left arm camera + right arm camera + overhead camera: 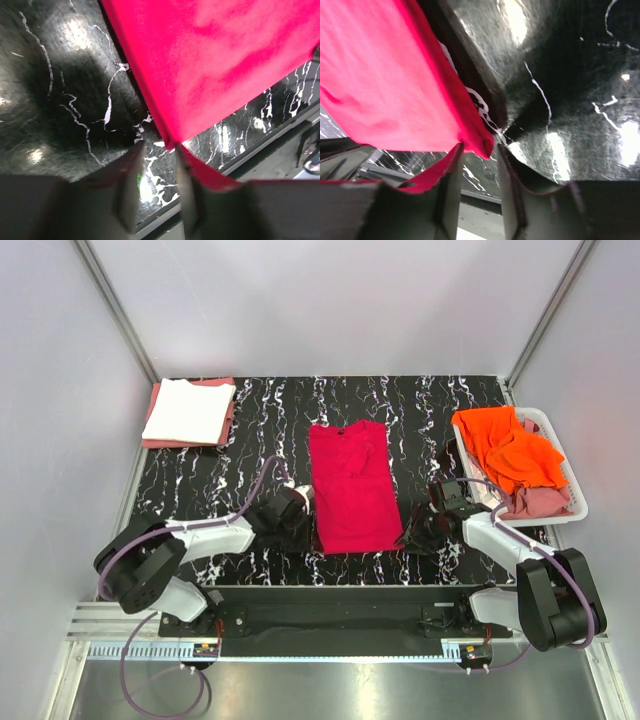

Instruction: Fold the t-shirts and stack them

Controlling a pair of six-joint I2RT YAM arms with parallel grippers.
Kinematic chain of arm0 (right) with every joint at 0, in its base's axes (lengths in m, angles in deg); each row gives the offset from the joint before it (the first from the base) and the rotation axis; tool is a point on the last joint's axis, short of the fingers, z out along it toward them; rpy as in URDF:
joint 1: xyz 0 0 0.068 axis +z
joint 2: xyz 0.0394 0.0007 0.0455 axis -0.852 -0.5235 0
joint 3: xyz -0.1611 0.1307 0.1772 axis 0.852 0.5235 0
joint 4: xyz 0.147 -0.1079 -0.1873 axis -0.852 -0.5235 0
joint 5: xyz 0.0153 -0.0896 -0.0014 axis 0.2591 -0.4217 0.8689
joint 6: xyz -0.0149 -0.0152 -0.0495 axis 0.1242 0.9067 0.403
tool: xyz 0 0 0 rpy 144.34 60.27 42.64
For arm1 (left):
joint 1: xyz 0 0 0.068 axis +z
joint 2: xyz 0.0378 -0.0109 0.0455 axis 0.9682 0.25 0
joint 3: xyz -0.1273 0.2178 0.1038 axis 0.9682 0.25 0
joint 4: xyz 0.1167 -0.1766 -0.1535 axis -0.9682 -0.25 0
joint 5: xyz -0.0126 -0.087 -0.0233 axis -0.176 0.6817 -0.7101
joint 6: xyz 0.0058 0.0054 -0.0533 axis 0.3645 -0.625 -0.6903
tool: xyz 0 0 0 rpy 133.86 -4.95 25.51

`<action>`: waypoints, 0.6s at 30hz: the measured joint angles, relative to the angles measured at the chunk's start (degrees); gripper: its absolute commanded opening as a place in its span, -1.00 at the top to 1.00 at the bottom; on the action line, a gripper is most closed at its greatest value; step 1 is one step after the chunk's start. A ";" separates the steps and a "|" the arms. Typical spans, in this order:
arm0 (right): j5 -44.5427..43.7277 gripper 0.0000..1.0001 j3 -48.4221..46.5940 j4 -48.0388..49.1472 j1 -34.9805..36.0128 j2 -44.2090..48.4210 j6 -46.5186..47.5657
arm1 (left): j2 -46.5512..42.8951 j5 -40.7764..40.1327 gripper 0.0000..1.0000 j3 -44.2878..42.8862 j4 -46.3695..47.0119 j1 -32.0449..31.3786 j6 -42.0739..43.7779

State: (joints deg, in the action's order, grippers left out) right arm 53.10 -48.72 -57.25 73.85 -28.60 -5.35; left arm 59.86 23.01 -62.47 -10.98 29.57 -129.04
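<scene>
At the near edge of the table (420,420), 2 arms reach in toward the crimson t-shirt (352,487). It lies flat in the middle of the table, already narrowed into a long strip running from near to far.

The left gripper (158,146) sits at the shirt's near left corner with its fingers (131,190) apart. The cloth's tip is right at the gap but not pinched. The right gripper (480,147) mirrors this at the near right corner, fingers apart and the hem's corner just at their tips.

We judge the step in hand to be taking hold of the near hem for a crosswise fold. The next move calls for both pairs of fingers to close on their corners together, then lift and carry the hem toward the far end evenly, so the strip does not skew.

Along the right edge stands a white basket (575,468). It holds a crumpled orange t-shirt (510,450) and beneath it some pinkish cloth (545,502), both unfolded.

In the far left corner, a folded white t-shirt (188,410) rests on a folded salmon-pink t-shirt (228,418), a stack of 2.
</scene>
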 measured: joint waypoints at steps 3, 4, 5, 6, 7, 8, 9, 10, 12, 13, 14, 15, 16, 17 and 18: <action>-0.04 0.36 0.00 0.63 0.00 0.02 -0.39 | 1.62 0.02 0.86 -0.63 0.39 -0.09 -0.02; -0.02 0.38 0.00 0.72 0.00 0.00 -0.44 | 2.38 0.22 0.97 -1.05 0.44 -0.07 -0.13; -0.02 0.41 0.00 0.83 0.00 0.00 -0.46 | 2.93 0.39 1.00 -1.68 0.39 -0.09 -0.11; 0.00 0.45 0.00 0.96 0.00 0.00 -0.48 | 3.21 0.22 1.00 -2.10 0.33 -0.09 -0.09; 0.04 0.47 0.00 1.05 0.00 0.00 -0.52 | 3.63 0.11 1.00 -2.64 0.07 -0.09 0.04; 0.04 0.48 0.00 1.09 0.00 0.00 -0.55 | 3.80 -0.02 1.00 -2.99 -0.35 -0.13 0.11; 0.04 0.49 0.00 1.20 0.00 0.00 -0.61 | 3.85 -0.26 1.00 -3.19 -0.70 -0.15 0.26; 0.04 0.49 0.00 1.29 0.00 0.00 -0.68 | 3.85 -0.72 1.00 -3.48 -1.33 -0.20 0.33; 0.07 0.44 0.00 1.36 0.00 0.11 -0.92 | 3.78 -1.68 1.00 -4.04 -2.69 -0.22 0.66; 0.11 0.39 0.02 1.38 0.00 0.17 -1.03 | 3.65 -2.16 1.00 -4.26 -3.28 -0.22 0.79; 0.22 0.36 0.02 1.38 0.00 0.22 -1.14 | 3.41 -2.75 1.00 -4.28 -3.78 -0.22 0.96; 0.46 0.34 0.02 1.40 0.02 0.22 -1.14 | 3.10 -3.32 1.00 -4.28 -4.48 -0.22 1.11; 0.70 0.34 0.07 1.42 0.04 0.22 -1.18 | 2.78 -3.82 1.00 -4.28 -5.20 -0.17 1.20; 0.92 0.35 0.07 1.40 0.07 0.22 -1.18 | 2.56 -4.22 1.00 -4.28 -5.73 -0.17 1.27; 1.09 0.38 0.07 1.40 0.20 0.22 -1.16 | 2.40 -4.52 1.00 -4.28 -6.16 -0.17 1.31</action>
State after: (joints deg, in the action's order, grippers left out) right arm 54.19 -48.66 -55.85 74.05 -28.38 -6.51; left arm 62.26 18.48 -66.76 -17.14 29.39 -127.73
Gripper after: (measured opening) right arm 0.327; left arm 0.009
